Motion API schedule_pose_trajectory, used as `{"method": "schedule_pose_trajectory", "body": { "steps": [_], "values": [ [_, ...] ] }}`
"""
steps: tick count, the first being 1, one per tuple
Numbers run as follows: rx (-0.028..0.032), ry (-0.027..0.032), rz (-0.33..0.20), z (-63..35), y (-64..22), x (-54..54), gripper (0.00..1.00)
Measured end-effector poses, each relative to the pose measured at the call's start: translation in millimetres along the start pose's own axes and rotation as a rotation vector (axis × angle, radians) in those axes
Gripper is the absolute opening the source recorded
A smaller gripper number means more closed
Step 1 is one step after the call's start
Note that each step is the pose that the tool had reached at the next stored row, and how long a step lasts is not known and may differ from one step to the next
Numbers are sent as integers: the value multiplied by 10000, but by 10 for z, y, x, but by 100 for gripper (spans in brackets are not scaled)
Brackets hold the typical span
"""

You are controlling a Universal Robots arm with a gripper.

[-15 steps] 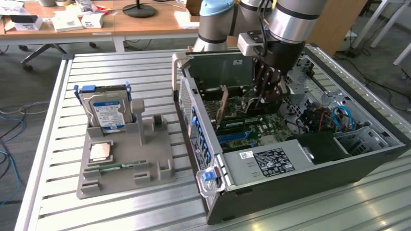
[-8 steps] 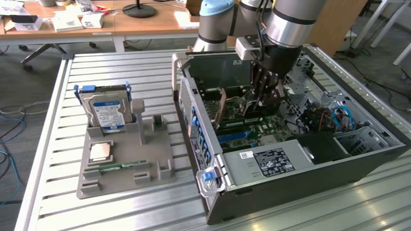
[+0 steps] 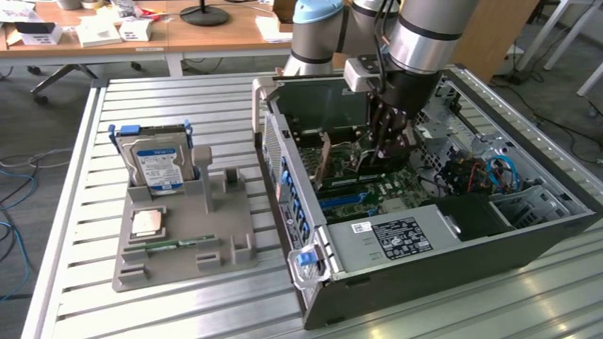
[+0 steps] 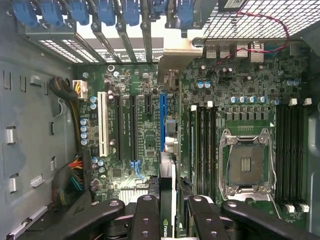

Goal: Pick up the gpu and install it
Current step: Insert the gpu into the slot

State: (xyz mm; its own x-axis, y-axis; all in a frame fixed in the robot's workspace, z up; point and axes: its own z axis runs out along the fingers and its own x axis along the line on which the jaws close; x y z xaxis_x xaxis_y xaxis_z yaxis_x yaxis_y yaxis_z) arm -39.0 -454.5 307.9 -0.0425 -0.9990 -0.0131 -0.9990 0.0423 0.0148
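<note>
Squarely between the gripper's (image 4: pixel 171 209) clamped fingers (image 4: pixel 145 216) sits the gpu (image 4: pixel 169 167), edge-on, an Nvidia logo (image 4: pixel 165 231) showing by the pads. It hangs inside the case (image 3: pixel 452 275), in line with the blue slot (image 4: pixel 162 120). The arm (image 3: pixel 419 35) drops straight down into the case. Outside the case, the drive's (image 3: pixel 155 162) blue label is unreadable.

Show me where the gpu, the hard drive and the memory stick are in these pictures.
gpu (image 4: pixel 166 226), wrist view, on the logo patch at its near end.
hard drive (image 3: pixel 157 166), exterior view, on its blue label.
memory stick (image 3: pixel 175 244), exterior view, on the middle of its green strip.
</note>
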Motion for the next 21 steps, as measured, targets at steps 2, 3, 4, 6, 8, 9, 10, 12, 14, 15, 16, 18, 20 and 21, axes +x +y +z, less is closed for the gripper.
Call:
{"method": "schedule_pose_trajectory", "body": {
  "steps": [2,3,4,6,8,9,10,12,14,15,16,18,20,21],
  "values": [
    [-1,3,0,3,0,1,27],
    [-1,2,1,5,1,1,27],
    [-1,0,1,8,2,1,27],
    [0,-34,1,18,9,2,27],
    [3,-96,-2,23,12,2,27],
    [4,-103,-2,24,12,2,27],
    [3,-103,-2,24,12,2,27],
    [3,-104,-1,25,13,7,27],
    [3,-103,-1,25,12,20,27],
    [3,-103,-2,25,13,29,27],
    [3,-103,-1,25,14,39,27],
    [3,-103,-2,25,16,62,27],
    [3,-104,-1,25,18,77,27],
    [3,-103,0,26,19,78,27]
  ]
}}
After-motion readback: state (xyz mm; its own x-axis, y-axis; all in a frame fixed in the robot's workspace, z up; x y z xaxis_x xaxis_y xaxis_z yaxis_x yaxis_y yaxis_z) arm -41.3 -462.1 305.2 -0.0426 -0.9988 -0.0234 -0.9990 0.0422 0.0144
